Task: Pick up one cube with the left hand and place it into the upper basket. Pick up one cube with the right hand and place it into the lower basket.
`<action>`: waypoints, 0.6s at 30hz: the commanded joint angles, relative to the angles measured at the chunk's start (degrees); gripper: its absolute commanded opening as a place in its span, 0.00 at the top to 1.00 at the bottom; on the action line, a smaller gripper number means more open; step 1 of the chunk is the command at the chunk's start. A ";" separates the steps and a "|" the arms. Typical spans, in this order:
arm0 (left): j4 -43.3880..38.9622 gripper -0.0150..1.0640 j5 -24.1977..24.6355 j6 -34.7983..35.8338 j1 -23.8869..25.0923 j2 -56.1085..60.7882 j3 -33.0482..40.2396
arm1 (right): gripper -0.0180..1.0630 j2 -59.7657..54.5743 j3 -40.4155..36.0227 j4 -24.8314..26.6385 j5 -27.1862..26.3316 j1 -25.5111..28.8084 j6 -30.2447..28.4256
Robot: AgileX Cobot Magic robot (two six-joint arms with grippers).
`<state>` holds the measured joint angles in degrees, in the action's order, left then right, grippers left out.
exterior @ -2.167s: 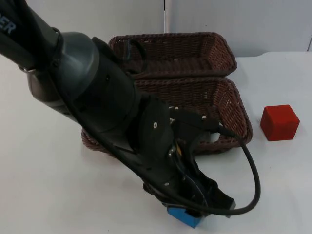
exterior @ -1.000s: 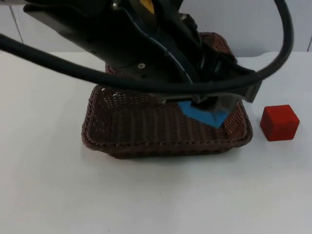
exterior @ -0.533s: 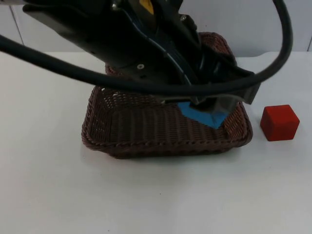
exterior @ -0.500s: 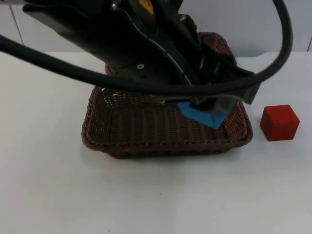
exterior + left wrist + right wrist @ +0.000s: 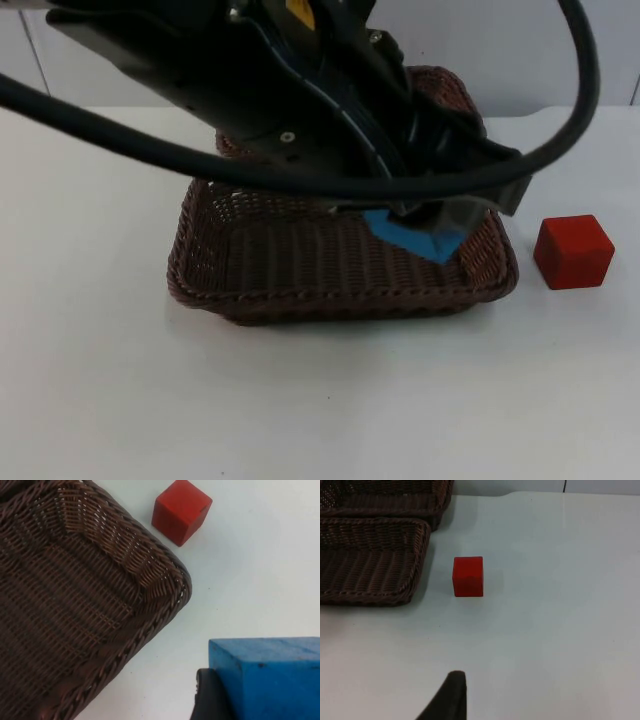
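Note:
My left gripper (image 5: 430,215) is shut on a blue cube (image 5: 412,234) and holds it in the air; in the top view it hangs over the right end of the lower brown wicker basket (image 5: 300,300). The upper wicker basket (image 5: 452,92) lies behind it, mostly hidden by the left arm. In the left wrist view the blue cube (image 5: 267,675) sits against a black finger (image 5: 210,697), high above the basket's corner (image 5: 165,580). A red cube (image 5: 572,250) rests on the table right of the lower basket. My right gripper (image 5: 451,697) waits some way back from the red cube (image 5: 468,576).
Both baskets stand side by side, long sides touching, in the table's middle. White table surrounds them at the left, front and right. The grey partition wall (image 5: 560,50) closes the back.
The left arm has carried the blue cube up from the table's front edge to above the baskets. Over the last second it has barely moved. The red cube has stayed put.

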<state>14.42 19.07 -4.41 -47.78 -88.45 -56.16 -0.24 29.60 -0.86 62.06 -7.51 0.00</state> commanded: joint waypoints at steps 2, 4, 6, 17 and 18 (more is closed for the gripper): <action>-1.75 0.99 -0.08 0.26 -0.14 0.45 -0.14 | 0.01 0.24 -0.08 0.09 -0.25 0.35 -0.41; -2.04 0.99 -0.50 0.26 -0.14 0.45 -0.14 | 0.01 0.24 -0.08 0.09 -0.25 0.35 -0.41; -3.46 0.99 -1.31 0.26 -0.14 0.45 -0.14 | 0.01 0.24 -0.08 0.09 -0.25 0.35 -0.41; -4.16 0.99 -2.82 0.26 10.27 -1.39 -2.09 | 0.01 0.24 -0.08 0.09 -0.25 0.35 -0.41; -4.16 0.99 -2.34 0.26 11.55 -2.32 -3.04 | 0.01 0.24 -0.08 0.09 -0.25 0.35 -0.41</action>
<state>10.50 17.04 -4.41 -39.01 -89.35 -57.23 -0.24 29.60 -0.86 62.06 -7.51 0.00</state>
